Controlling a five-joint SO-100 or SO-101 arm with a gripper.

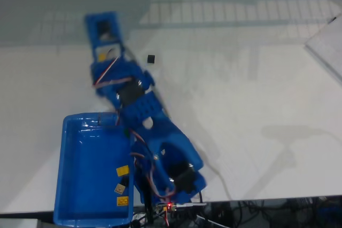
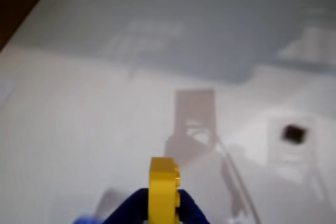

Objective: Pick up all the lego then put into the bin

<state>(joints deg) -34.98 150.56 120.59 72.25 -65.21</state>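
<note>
Hand (image 2: 164, 203) clamps yellow lego (image 2: 164, 187) — black lego (image 2: 294, 134) on table (image 2: 79, 129).

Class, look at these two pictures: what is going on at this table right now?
A blue arm is sorting lego into a bin. Its gripper is shut on a yellow brick, held above the white table. Three yellow bricks already lie in the bin. One black brick is left on the table.
</note>
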